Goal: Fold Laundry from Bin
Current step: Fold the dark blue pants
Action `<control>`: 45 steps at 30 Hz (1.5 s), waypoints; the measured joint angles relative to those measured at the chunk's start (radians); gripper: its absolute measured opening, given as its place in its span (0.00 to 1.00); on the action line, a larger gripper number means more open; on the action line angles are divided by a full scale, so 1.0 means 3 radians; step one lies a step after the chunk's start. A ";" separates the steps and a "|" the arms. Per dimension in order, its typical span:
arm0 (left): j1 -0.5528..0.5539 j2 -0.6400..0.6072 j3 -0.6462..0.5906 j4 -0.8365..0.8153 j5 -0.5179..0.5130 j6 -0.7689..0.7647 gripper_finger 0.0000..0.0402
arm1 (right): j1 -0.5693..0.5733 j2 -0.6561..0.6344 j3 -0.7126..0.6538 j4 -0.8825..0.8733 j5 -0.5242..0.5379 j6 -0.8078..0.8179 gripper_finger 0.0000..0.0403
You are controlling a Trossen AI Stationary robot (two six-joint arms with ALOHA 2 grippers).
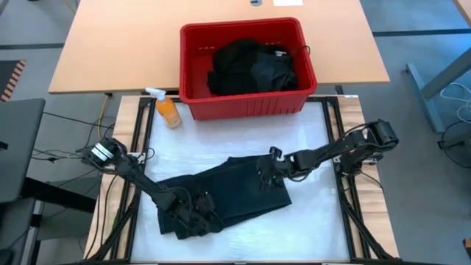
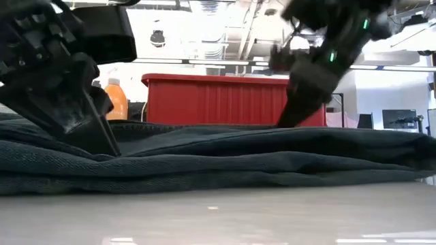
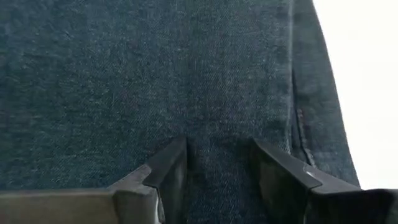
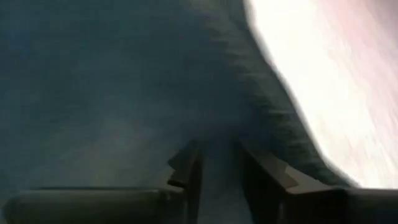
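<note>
High view is showing a dark garment lying spread on the white counter, with more dark laundry sitting piled in the red bin at the far edge (orange spray bottle standing just beside it). The left tool is pressing down on the garment's near-left part, fingers parted with cloth bunching between them. The right tool is sitting on the garment's right edge, fingers narrowly apart around a ridge of cloth.
</note>
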 joint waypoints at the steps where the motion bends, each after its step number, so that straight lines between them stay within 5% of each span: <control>1: -0.0014 0.0033 0.0008 -0.0001 0.0013 -0.0032 0.41 | -0.0075 0.0000 -0.0102 0.0069 0.0000 0.0056 0.27; 9: -0.0104 0.0008 0.0002 -0.0105 -0.0027 -0.0128 0.41 | -0.0442 -0.0008 -0.0712 0.0810 -0.0312 0.0301 0.18; 15: -0.0114 -0.0006 0.0005 -0.0347 -0.0025 -0.0180 0.41 | -0.0508 -0.0128 -0.0753 0.0713 -0.0326 0.0329 0.17; 21: -0.0118 -0.0166 -0.0009 -0.0783 -0.0037 -0.0258 0.41 | -0.0566 -0.0692 -0.0768 0.0225 0.0215 0.0284 0.17; 28: -0.0125 -0.0393 -0.0035 -0.0949 -0.0337 -0.0188 0.41 | 0.0007 -0.1299 -0.0788 0.0540 -0.0095 0.0309 0.17; 32: -0.0095 -0.0400 -0.0032 -0.0863 -0.0459 -0.0102 0.41 | 0.0560 -0.1177 -0.0899 0.1044 -0.0078 0.0470 0.17; 37: -0.0030 -0.0425 -0.0016 -0.0505 -0.0417 0.0300 0.41 | 0.1085 -0.0701 -0.0947 0.1360 0.0365 0.0799 0.17; 42: 0.0065 -0.0544 0.0194 -0.0501 -0.0145 0.0773 0.41 | 0.1216 -0.0224 -0.0942 0.1365 0.0522 0.1189 0.17; 45: 0.0107 -0.0665 0.0287 -0.0414 -0.0320 0.1060 0.41 | 0.1246 -0.0004 -0.0937 0.1405 0.0482 0.1507 0.17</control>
